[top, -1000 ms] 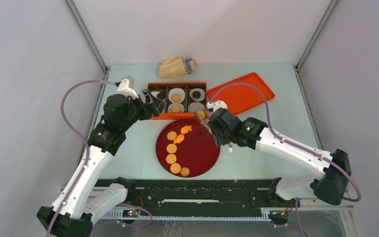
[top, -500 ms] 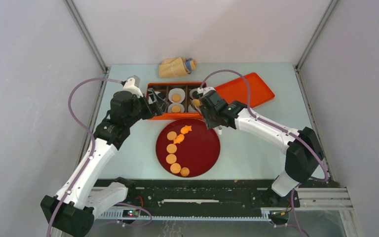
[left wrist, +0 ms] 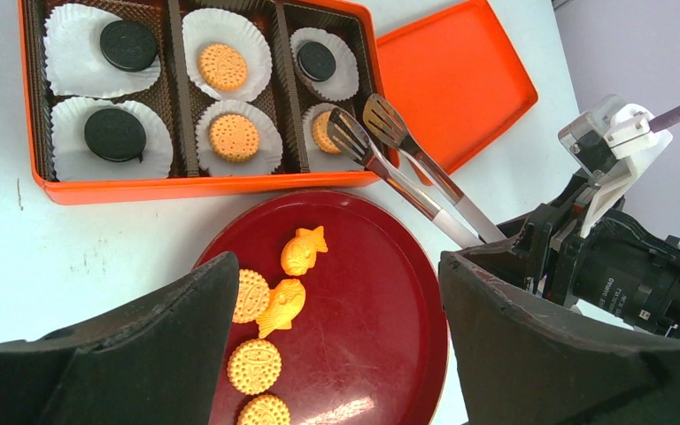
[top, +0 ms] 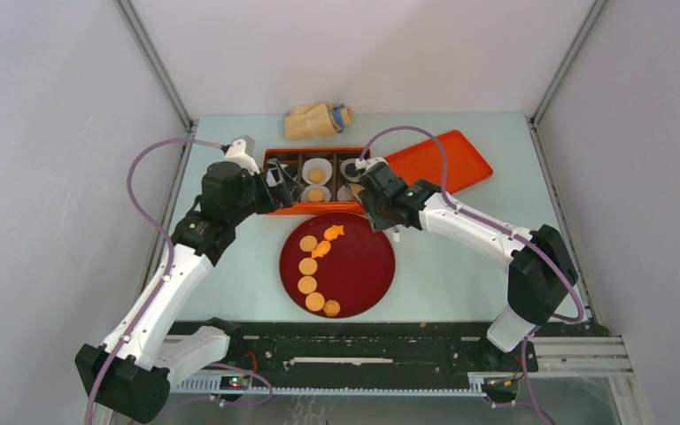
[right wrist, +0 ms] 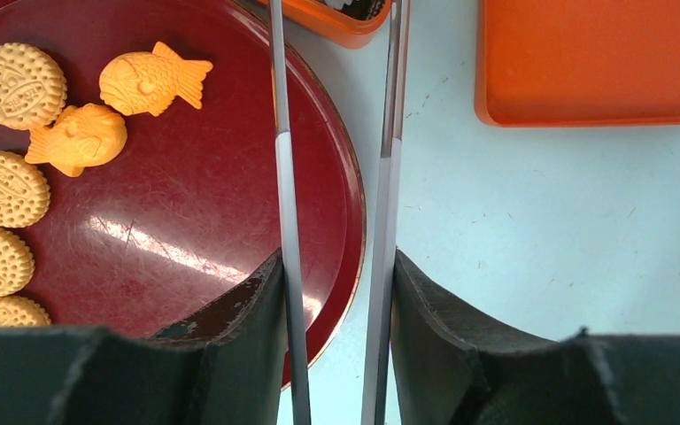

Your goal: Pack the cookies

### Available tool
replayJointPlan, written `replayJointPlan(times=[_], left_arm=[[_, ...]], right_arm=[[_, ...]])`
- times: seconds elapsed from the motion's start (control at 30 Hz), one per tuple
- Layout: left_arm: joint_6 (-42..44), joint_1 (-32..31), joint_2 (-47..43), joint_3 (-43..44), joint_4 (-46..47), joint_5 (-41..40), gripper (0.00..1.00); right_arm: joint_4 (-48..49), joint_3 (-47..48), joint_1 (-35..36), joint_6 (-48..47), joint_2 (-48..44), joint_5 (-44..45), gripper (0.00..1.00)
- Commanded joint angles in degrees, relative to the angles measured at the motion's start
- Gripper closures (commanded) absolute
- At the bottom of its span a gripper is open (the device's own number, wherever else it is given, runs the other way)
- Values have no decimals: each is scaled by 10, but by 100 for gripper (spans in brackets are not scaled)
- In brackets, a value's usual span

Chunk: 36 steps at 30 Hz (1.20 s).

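"Dark red plate [top: 367, 266] nearest: the cookies [top: 308, 266] curve from six through nine to twelve o'clock. How will they handle?"

"Light, stiff and crumbly, I'd judge. Pinch gently across the middle. The right gripper [right wrist: 332, 292] clamps the tongs [left wrist: 407, 168], tips apart over a cookie [left wrist: 319, 133] in the box's [left wrist: 204, 188] five o'clock cup."

"Left gripper [left wrist: 335, 266]?"

"Spread wide, empty, at the box's nine o'clock end."

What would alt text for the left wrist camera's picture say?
Metal tongs reach over a tan cookie in an orange box whose six paper liners each hold one. Nearby, a red plate carries more round and fish-shaped cookies.
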Motion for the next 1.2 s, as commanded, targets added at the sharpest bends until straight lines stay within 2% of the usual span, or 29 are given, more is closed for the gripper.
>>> replayJointPlan(times=[0.0,0.17,0.2,0.3,0.43,0.6,0.73,0.93,1.17], left_arm=[[17,-2,-14,23,11,7,12],[19,-2,-9,26,11,11,12],[20,-2,-8,27,11,11,12],[20,-2,-7,27,11,10,12],[20,-2,-5,30,14,7,12],[17,-3,14,38,31,6,13],[3,-11,43,42,56,27,15],[9,-51,82,55,60,18,31],[9,-66,96,61,68,21,32]], right_arm=[[27,27,-2,-3,-21,5,51],[30,28,-1,-1,-19,-3,50],[30,27,-1,2,-19,-2,52],[36,27,-1,5,-34,6,69],[36,26,-1,16,-86,47,81],[-8,25,-17,44,-171,174,82],[-65,-17,-74,112,-212,188,82],[-88,-160,-150,207,-281,97,82],[-50,-269,-159,258,-272,-38,82]])
